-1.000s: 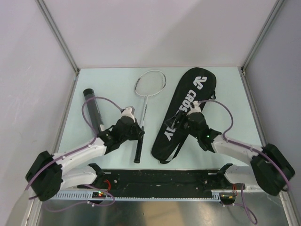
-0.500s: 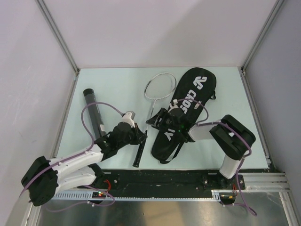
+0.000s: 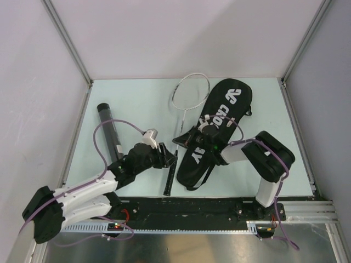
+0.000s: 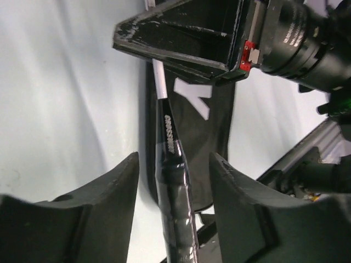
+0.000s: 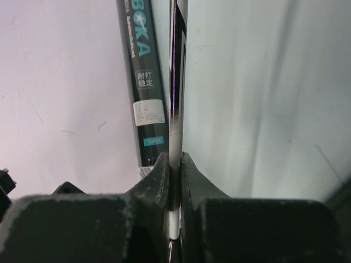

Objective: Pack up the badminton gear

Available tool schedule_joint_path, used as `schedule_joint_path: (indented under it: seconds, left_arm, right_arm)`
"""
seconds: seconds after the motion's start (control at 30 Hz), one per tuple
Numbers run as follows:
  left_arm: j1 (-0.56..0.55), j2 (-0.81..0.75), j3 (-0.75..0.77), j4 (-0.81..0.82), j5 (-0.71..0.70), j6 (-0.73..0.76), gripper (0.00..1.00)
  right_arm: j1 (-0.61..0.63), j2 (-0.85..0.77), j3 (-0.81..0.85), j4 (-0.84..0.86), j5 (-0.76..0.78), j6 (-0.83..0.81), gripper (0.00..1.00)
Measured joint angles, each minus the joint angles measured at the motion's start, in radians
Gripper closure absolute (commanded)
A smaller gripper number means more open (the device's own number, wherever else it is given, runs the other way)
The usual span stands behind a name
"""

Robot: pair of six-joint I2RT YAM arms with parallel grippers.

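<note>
A thin silver racquet (image 3: 189,93) with a black handle (image 3: 169,176) is held tilted above the table, its head beside the top of the black "CROSSWAY" bag (image 3: 225,118). My right gripper (image 3: 181,140) is shut on the racquet's shaft (image 5: 175,71), which the fingers (image 5: 159,175) pinch tightly. My left gripper (image 3: 170,157) is open around the handle (image 4: 176,197); its fingers (image 4: 115,186) stand apart from the handle on both sides. The black tube (image 3: 109,129) lies at the left and shows as a printed cylinder (image 5: 140,82) beside the shaft in the right wrist view.
The bag (image 4: 215,131) lies just right of the handle, its strap near the front edge. A black rail (image 3: 186,211) with both arm bases runs along the near edge. Grey walls enclose the table at the left, right and back.
My right gripper has closed on the racquet's shaft. The left gripper has opened off the handle. The racquet has swung, its head now further right by the bag.
</note>
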Motion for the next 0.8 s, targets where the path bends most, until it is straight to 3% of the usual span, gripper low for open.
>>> schedule_joint_path:
  seconds: [0.17,0.4,0.6,0.8]
  left_arm:
    - [-0.001,-0.097,0.002,-0.003,-0.008,0.034,0.28]
    - [-0.003,-0.103,0.079,-0.063,-0.018,0.138,0.27]
    - [-0.045,0.072,0.199,-0.074,-0.001,0.247,0.28]
    - [-0.176,0.334,0.336,-0.08,-0.013,0.349,0.26]
  right_arm:
    - [-0.077,-0.166,-0.104,-0.063,0.011,-0.001,1.0]
    - [-0.206,-0.568,-0.263,-0.239,0.031,-0.028,1.0]
    - [-0.314,-0.977,-0.312,-0.646,0.092,-0.122,1.0]
    - [-0.416,-1.294,-0.314,-0.982,0.127,-0.209,1.0]
